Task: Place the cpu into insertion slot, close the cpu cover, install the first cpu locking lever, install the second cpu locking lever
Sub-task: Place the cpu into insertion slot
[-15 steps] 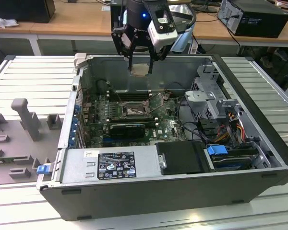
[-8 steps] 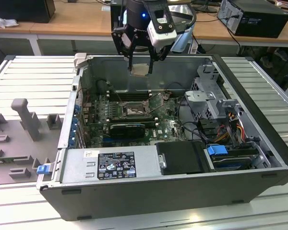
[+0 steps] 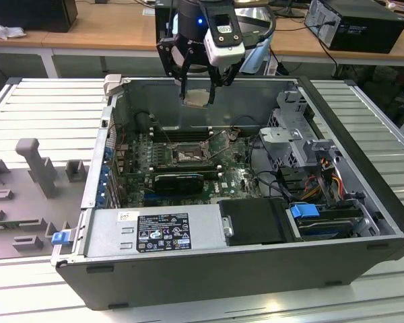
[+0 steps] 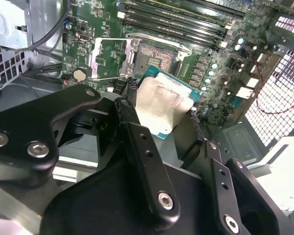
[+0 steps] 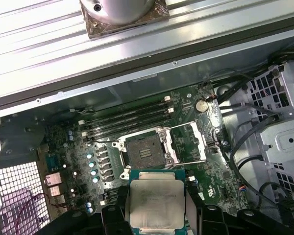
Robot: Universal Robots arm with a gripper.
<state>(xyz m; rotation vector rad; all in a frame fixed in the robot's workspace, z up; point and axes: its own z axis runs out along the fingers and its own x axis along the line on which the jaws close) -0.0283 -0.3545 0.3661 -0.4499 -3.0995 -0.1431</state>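
My gripper (image 3: pixel 196 91) hangs above the open computer case, shut on the cpu (image 3: pixel 196 99), a flat pale square chip held level between its two fingers. In both wrist views the cpu (image 5: pixel 157 198) (image 4: pixel 161 103) hovers well above the motherboard, slightly off to one side of the insertion slot (image 5: pixel 144 152) (image 4: pixel 156 54). The slot is bare, with its dark contact field showing. The cpu cover (image 5: pixel 191 142) (image 4: pixel 110 58), a silvery frame, is swung open beside the slot. A thin wire lever (image 4: pixel 159 38) stands free along the slot's edge. In the exterior view the slot (image 3: pixel 186 155) lies below the gripper.
Black memory slots (image 3: pixel 182 134) run behind the socket. A metal drive cage (image 3: pixel 289 134) with cables fills the exterior view's right of the case, and a power supply (image 3: pixel 155 232) sits at the front. A grey fixture plate (image 3: pixel 27 175) lies outside on the exterior view's left.
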